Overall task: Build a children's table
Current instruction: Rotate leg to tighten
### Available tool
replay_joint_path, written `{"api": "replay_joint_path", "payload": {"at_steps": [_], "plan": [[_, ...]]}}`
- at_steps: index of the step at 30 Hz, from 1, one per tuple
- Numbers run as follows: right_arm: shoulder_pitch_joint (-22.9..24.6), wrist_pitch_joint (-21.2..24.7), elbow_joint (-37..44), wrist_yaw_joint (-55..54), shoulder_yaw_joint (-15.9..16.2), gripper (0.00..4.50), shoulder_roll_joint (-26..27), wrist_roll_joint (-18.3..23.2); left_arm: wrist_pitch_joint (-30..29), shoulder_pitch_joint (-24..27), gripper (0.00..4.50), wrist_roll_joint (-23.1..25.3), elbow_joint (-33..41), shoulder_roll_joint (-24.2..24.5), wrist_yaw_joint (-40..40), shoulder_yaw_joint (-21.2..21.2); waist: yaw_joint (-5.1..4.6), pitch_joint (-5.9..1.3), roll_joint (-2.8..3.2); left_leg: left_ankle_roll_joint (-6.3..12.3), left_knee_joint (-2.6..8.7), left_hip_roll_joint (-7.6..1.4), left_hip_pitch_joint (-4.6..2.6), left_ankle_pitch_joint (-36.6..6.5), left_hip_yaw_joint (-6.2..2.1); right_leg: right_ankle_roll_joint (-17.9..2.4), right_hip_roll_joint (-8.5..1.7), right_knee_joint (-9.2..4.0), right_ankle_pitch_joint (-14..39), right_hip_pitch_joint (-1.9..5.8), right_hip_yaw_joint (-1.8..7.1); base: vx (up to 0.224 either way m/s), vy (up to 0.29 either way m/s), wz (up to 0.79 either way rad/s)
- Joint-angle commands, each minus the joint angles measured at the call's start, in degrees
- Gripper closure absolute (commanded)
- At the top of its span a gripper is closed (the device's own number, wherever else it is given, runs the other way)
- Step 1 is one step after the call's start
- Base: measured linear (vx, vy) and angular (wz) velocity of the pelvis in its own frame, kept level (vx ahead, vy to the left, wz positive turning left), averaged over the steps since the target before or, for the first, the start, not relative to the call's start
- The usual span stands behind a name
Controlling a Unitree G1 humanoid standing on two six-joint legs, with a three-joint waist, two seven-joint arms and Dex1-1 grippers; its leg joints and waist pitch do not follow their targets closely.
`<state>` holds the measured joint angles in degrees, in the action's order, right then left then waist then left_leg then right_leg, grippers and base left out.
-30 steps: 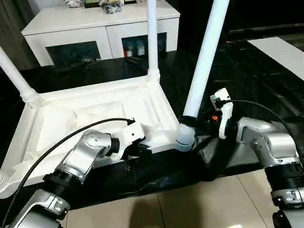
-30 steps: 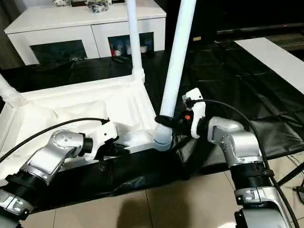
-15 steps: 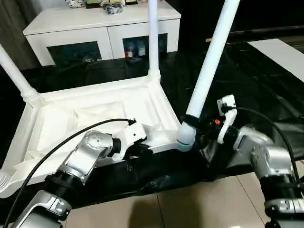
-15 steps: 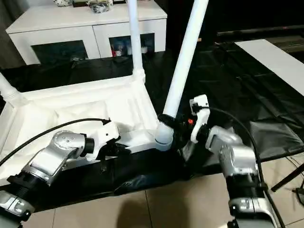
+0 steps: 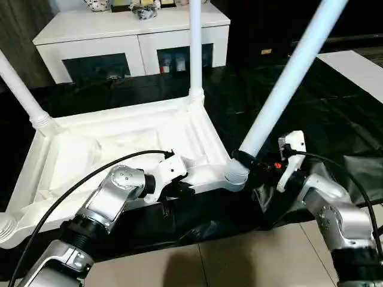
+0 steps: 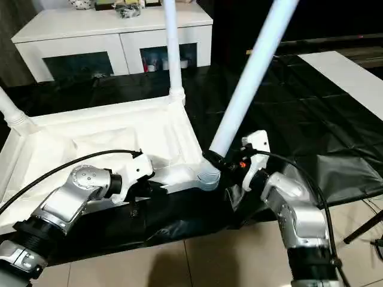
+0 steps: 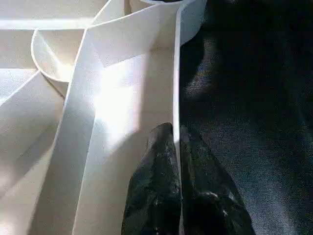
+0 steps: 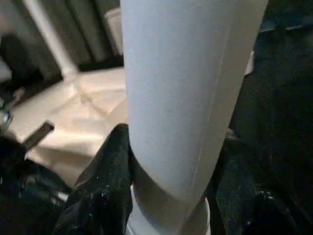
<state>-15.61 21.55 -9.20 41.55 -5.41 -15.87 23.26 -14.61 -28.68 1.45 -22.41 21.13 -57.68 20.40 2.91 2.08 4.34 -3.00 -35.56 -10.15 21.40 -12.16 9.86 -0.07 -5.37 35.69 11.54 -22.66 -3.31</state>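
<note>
While the two black fingers (image 8: 105,186) of the right gripper (image 8: 171,196) sit on either side of the long round white plastic leg (image 5: 287,78), clamped around its lower end just above the socket, the two black fingers (image 7: 156,196) of the left gripper (image 7: 178,196) are pressed together on the thin raised rim (image 7: 176,83) of the small white plastic children's table top (image 5: 119,149). That top lies upside down on the black plastic sheet (image 5: 335,119) covering the work table, ribbed underside facing up, near edge toward the robot. Its near right corner carries the round white socket collar (image 5: 234,177) where the gripped leg enters. This leg leans well away from upright, tilted outward to the robot's right, whereas the far right leg (image 5: 194,48) stands straight and another leg (image 5: 21,92) rises at the far left corner. A white cabinet with dark glass doors (image 5: 131,42) stands behind, apart from the work. Judgement: the step in hand is seating the near right leg, with the left arm bracing the top. Next move likely calls for swinging the leg upright over the collar and pressing or twisting it home, while the left grip keeps the top from sliding. Risk: the tilted leg may bind or pop out of the socket.
</note>
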Motion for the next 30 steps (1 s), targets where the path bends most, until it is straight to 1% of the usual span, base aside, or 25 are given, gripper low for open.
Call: {"api": "replay_joint_path", "payload": {"at_steps": [1, 3, 5, 6, 7, 8, 9, 10, 11, 13, 14, 15, 16, 17, 18, 21, 22, 23, 24, 25, 26, 27, 28, 29, 30], "plan": [[2.52, 3.93, -3.69, -1.77, 1.39, 2.66, -0.90, -2.22, 0.93, -1.48, 4.50, -0.23, -0.10, -0.26, 3.97, -2.42, -0.14, -2.98, -0.70, 1.52, 5.43, -2.54, -0.44, -11.59, -0.95, -12.95, -2.90, -4.64, 9.45, 2.49, 2.23, 0.000, 0.000, 0.00], [2.88, 4.86, -4.02, -1.09, 3.17, 2.66, -2.42, -3.87, 1.00, -1.64, 4.50, -0.18, -0.21, -0.26, 3.87, -2.39, -0.20, -2.81, -0.56, 1.27, 5.55, -2.54, -0.50, -12.40, -0.94, -12.79, -2.91, -4.77, 10.35, 2.43, 2.28, 0.000, 0.000, 0.00], [3.34, 5.88, -3.74, 0.49, 5.75, 2.66, -4.59, -5.70, 1.17, -1.76, 4.50, 0.01, -0.33, -0.11, 3.67, -2.23, -0.26, -2.66, -0.65, 0.95, 5.65, -2.51, -0.57, -13.51, -0.94, -12.30, -2.92, -5.02, 12.11, 2.43, 2.29, 0.000, 0.000, 0.00], [3.48, 6.31, -3.60, 1.04, 6.74, 2.66, -5.42, -6.53, 1.26, -1.81, 4.50, 0.16, -0.40, -0.06, 3.58, -2.17, -0.25, -2.53, -0.58, 0.75, 5.83, -2.60, -0.83, -14.54, -0.92, -11.93, -2.98, -5.23, 13.63, 2.36, 2.35, 0.000, 0.000, 0.00], [3.46, 6.36, -3.57, 2.24, 8.39, 2.66, -6.76, -7.91, 1.37, -1.81, 4.50, 0.27, -0.42, 0.03, 3.43, -2.10, -0.27, -2.51, -0.50, 0.62, 5.91, -2.62, -0.96, -15.06, -0.92, -11.80, -3.02, -5.37, 14.33, 2.35, 2.36, 0.000, 0.000, 0.00], [3.20, 6.32, -3.62, 3.73, 10.19, 2.67, -8.27, -9.32, 1.43, -1.79, 4.50, 0.39, -0.42, 0.08, 3.28, -2.05, -0.32, -2.53, -0.59, 0.33, 6.05, -2.67, -1.01, -15.33, -1.03, -11.48, -2.99, -5.46, 14.56, 2.57, 2.32, 0.000, 0.000, 0.00], [2.76, 6.68, -3.67, 4.37, 10.69, 2.67, -8.84, -9.51, 1.49, -1.78, 4.50, 0.44, -0.41, 0.11, 3.22, -2.03, -0.29, -2.72, -0.86, 0.65, 5.97, -2.64, -1.01, -14.22, -1.01, -11.60, -3.01, -5.34, 12.84, 2.70, 2.39, 0.000, 0.000, 0.00], [2.49, 6.85, -3.70, 4.63, 10.88, 2.67, -9.06, -9.56, 1.51, -1.78, 4.50, 0.46, -0.42, 0.12, 3.20, -2.02, -0.31, -2.69, -0.84, 0.89, 5.97, -2.62, -0.90, -13.56, -1.00, -11.70, -3.01, -5.31, 12.08, 2.71, 2.45, 0.000, 0.000, 0.00], [1.57, 7.12, -3.73, 5.47, 11.87, 2.67, -9.99, -9.99, 1.57, -1.77, 4.50, 0.53, -0.44, 0.16, 3.11, -1.99, -0.40, -2.64, -0.81, 1.31, 5.95, -2.51, -0.76, -13.09, -0.93, -11.82, -3.02, -5.36, 11.91, 2.68, 2.46, 0.000, 0.000, 0.00], [0.70, 7.21, -3.86, 6.28, 13.03, 2.67, -10.90, -10.60, 1.61, -1.77, 4.50, 0.60, -0.44, 0.20, 3.01, -1.94, -0.47, -2.57, -1.02, 1.25, 6.05, -2.54, -0.79, -13.92, -0.99, -11.54, -3.09, -5.59, 14.26, 2.74, 2.39, 0.000, 0.000, 0.00], [-0.74, 7.65, -4.22, 7.79, 14.73, 2.67, -12.18, -11.16, 1.51, -1.77, 4.50, 0.75, -0.39, 0.18, 2.78, -1.74, -0.44, -2.53, -1.25, 1.26, 6.07, -2.60, -0.79, -14.33, -1.02, -11.34, -3.18, -5.63, 15.69, 2.64, 2.46, 0.000, 0.000, 0.00], [-1.03, 7.85, -4.27, 8.10, 14.96, 2.67, -12.34, -11.15, 1.49, -1.77, 4.50, 0.78, -0.37, 0.19, 2.69, -1.68, -0.56, -2.53, -1.28, 1.26, 6.10, -2.60, -0.73, -14.50, -1.06, -11.19, -3.14, -5.66, 16.43, 2.72, 2.42, 0.000, 0.000, 0.00], [-1.29, 8.02, -4.32, 8.32, 15.21, 2.67, -12.53, -11.01, 1.48, -1.77, 4.50, 0.81, -0.37, 0.19, 2.61, -1.62, -0.58, -2.50, -1.24, 1.24, 6.13, -2.67, -0.78, -14.61, -1.06, -11.14, -3.18, -5.74, 16.59, 2.59, 2.47, 0.000, 0.000, 0.00], [-2.34, 8.82, -4.68, 9.21, 15.95, 2.67, -12.96, -10.64, 1.41, -1.75, 4.50, 0.87, -0.30, 0.21, 2.39, -1.48, -0.67, -2.53, -1.41, 1.22, 6.12, -2.66, -0.78, -14.74, -1.05, -11.10, -3.14, -5.76, 16.62, 2.55, 2.50, 0.000, 0.000, 0.00], [-3.24, 9.22, -5.16, 9.94, 16.61, 2.67, -13.28, -10.65, 1.35, -1.75, 4.50, 0.89, -0.29, 0.26, 2.17, -1.35, -0.73, -2.52, -1.47, 1.22, 6.16, -2.68, -0.78, -14.95, -1.09, -11.24, -3.12, -5.74, 16.80, 2.51, 2.46, 0.000, 0.000, 0.00], [-4.95, 10.38, -6.33, 11.16, 17.51, 2.67, -13.49, -10.77, 1.24, -1.73, 4.50, 0.99, -0.16, 0.46, 1.64, -1.04, -0.75, -2.52, -1.35, 1.20, 6.13, -2.73, -0.87, -15.08, -1.03, -11.61, -3.10, -5.74, 16.28, 2.39, 2.52, 0.000, 0.000, 0.00], [-6.05, 11.04, -7.36, 12.05, 17.79, 2.67, -13.28, -10.67, 1.19, -1.67, 4.50, 1.03, -0.02, 0.55, 1.34, -0.86, -0.85, -2.50, -1.65, 1.23, 6.12, -2.71, -0.82, -15.08, -1.00, -11.73, -3.08, -5.75, 16.17, 2.36, 2.53, 0.000, 0.000, 0.00], [-6.96, 11.43, -8.25, 12.68, 18.02, 2.67, -13.09, -10.61, 1.18, -1.62, 4.50, 1.04, 0.09, 0.60, 1.19, -0.77, -0.87, -2.55, -1.56, 1.26, 6.13, -2.65, -0.70, -14.90, -1.05, -11.86, -3.11, -5.64, 16.11, 2.50, 2.48, 0.000, 0.000, 0.00], [-8.45, 11.56, -10.11, 13.18, 18.18, 2.67, -12.55, -10.64, 1.21, -1.58, 4.50, 1.03, 0.22, 0.64, 1.03, -0.67, -0.91, -2.55, -1.53, 1.22, 6.10, -2.70, -0.88, -15.15, -1.00, -12.03, -3.14, -5.69, 16.22, 2.30, 2.52, 0.000, 0.000, 0.00], [-8.45, 11.56, -10.11, 13.18, 18.18, 2.67, -12.55, -10.64, 1.21, -1.58, 4.50, 1.03, 0.22, 0.64, 1.03, -0.67, -0.99, -2.57, -1.48, 1.14, 6.11, -2.69, -0.84, -15.35, -1.05, -12.27, -3.14, -5.61, 16.25, 2.34, 2.47, 0.000, 0.000, 0.00], [-9.34, 11.55, -11.27, 13.38, 18.31, 2.67, -12.27, -10.65, 1.24, -1.56, 4.50, 1.02, 0.28, 0.64, 0.97, -0.63, -0.97, -2.46, -1.54, 0.94, 6.18, -2.70, -0.80, -15.80, -1.01, -12.06, -3.12, -5.78, 16.77, 2.36, 2.49, 0.000, 0.000, 0.00], [-10.29, 11.22, -12.86, 13.52, 18.41, 2.67, -11.87, -10.84, 1.26, -1.58, 4.50, 1.01, 0.35, 0.65, 0.87, -0.57, -1.00, -2.48, -1.64, 0.73, 6.20, -2.75, -0.93, -16.26, -1.01, -12.03, -3.13, -5.81, 17.00, 2.25, 2.52, 0.000, 0.000, 0.00], [-10.42, 11.14, -13.09, 13.53, 18.48, 2.67, -11.83, -10.93, 1.27, -1.59, 4.50, 1.02, 0.35, 0.65, 0.86, -0.56, -1.04, -2.51, -1.59, 0.59, 6.21, -2.73, -0.87, -16.41, -1.07, -12.19, -3.15, -5.70, 17.07, 2.26, 2.49, 0.000, 0.000, 0.00], [-11.83, 9.93, -15.96, 13.79, 19.31, 2.67, -11.23, -11.99, 1.43, -1.69, 4.50, 1.14, 0.46, 0.60, 0.89, -0.40, -1.08, -2.48, -1.61, 0.44, 6.26, -2.72, -0.85, -16.87, -1.06, -12.14, -3.13, -5.75, 17.36, 2.24, 2.46, 0.000, 0.000, 0.00], [-12.16, 9.54, -16.72, 13.90, 19.59, 2.67, -11.01, -12.28, 1.50, -1.71, 4.50, 1.18, 0.49, 0.57, 0.94, -0.38, -1.14, -2.47, -1.89, 0.41, 6.28, -2.73, -0.81, -16.97, -1.11, -12.18, -3.20, -5.70, 17.64, 2.27, 2.47, 0.000, 0.000, 0.00]]}}
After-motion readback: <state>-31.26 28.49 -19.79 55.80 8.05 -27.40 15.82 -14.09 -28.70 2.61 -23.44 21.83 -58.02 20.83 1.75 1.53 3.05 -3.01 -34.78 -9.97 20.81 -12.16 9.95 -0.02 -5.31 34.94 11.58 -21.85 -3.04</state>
